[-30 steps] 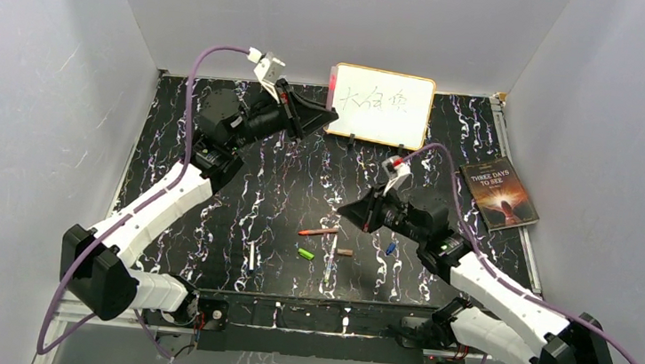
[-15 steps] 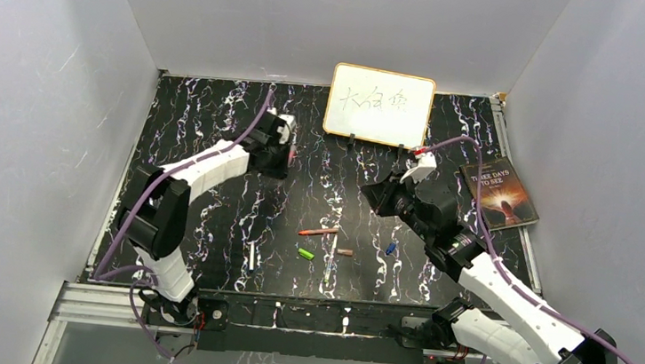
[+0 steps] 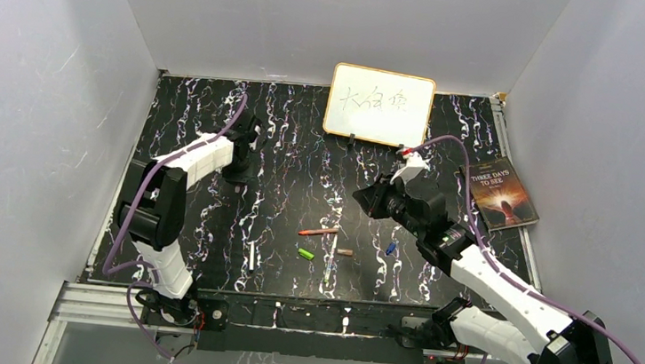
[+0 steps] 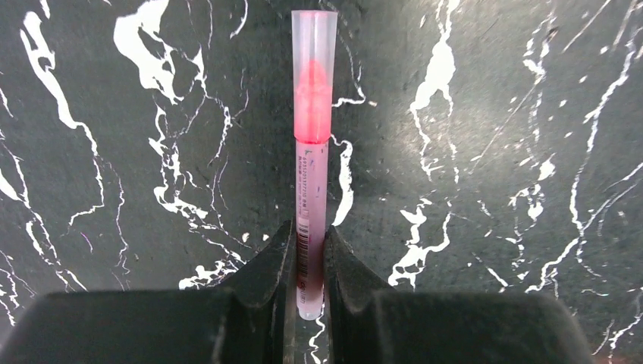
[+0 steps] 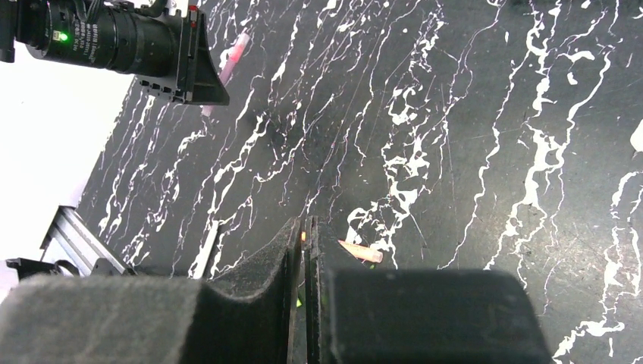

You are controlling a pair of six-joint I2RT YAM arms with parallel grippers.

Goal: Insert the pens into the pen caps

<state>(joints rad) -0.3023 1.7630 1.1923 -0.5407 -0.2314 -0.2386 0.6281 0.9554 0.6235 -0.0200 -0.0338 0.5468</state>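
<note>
Pink pen (image 4: 311, 197), cap (image 4: 314, 45) beyond left gripper (image 4: 309, 235)

We've got our left arm stretched forward, left gripper (image 4: 309, 246) clamped on a pink pen (image 4: 312, 152) that pokes straight out past the fingertips. Our right gripper (image 5: 305, 243) hangs mid-air, fingers pressed together.

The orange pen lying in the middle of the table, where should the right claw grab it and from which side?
Take the orange pen at mid-barrel, straight down from above, closing across its thin width. It lies flat, running left to right in the overhead view, with bare table along its far side and a whitish pen touching its near side at the right end. The right claw is shut, so it probably needs opening first.
</note>
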